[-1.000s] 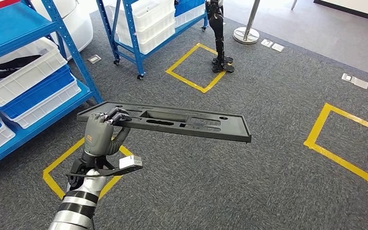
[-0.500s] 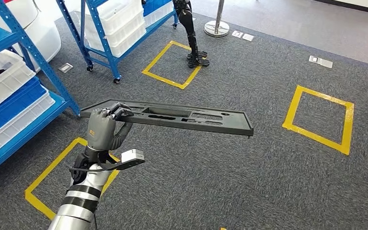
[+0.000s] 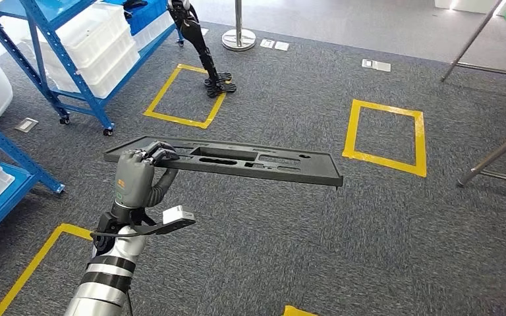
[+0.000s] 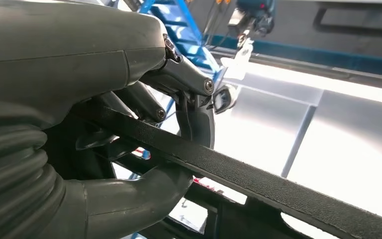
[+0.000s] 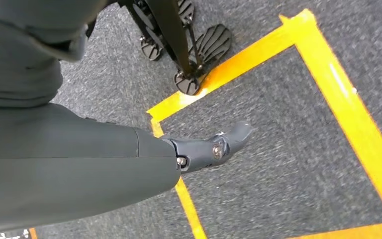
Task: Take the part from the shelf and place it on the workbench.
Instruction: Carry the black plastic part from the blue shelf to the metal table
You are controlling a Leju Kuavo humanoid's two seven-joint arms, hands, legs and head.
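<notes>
The part (image 3: 237, 161) is a long, flat black panel with cut-outs, held level above the carpet. My left hand (image 3: 138, 178) grips its left end, with fingers curled over the top edge and the thumb underneath. In the left wrist view the fingers (image 4: 189, 94) wrap over the panel's edge (image 4: 258, 181). My right hand (image 5: 79, 144) hangs over the floor with a finger (image 5: 214, 147) stretched out and nothing in it.
Blue shelving with white bins (image 3: 99, 46) stands at the back left, and another blue rack (image 3: 0, 171) is near my left side. Yellow tape squares (image 3: 385, 135) mark the grey carpet. Metal table legs (image 3: 494, 155) rise at the right. A black stand (image 3: 217, 84) sits farther back.
The whole view has swung to the right, so the shelves slide off to the left and table legs come in at the right. The part stays in my left hand, still level.
</notes>
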